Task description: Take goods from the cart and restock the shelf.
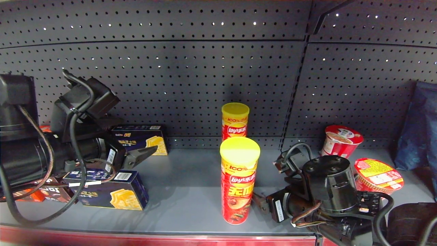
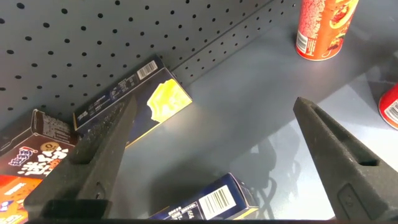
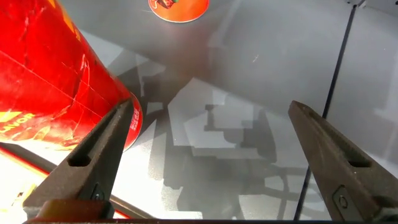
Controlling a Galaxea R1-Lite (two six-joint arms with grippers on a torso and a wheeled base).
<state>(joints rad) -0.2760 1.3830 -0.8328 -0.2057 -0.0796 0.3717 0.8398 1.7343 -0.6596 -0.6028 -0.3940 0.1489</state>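
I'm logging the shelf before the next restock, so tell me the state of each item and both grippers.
Front chip can, upright, lid on.
Back chip can, upright, lid on.
Front cracker box, lying flat, closed.
Back cracker box, lying flat, closed.
Back noodle cup, standing, sealed.
Front noodle cup, sealed, looks tilted.
Left gripper, open, empty.
Right gripper, open, empty.

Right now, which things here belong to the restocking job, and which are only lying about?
Job, as it seems:
- front chip can, beside the open right tool
- open left tool
- shelf

Lying about:
- rear chip can
- front blue box
- rear blue box
- noodle cup
- noodle bowl
- dark blue bag
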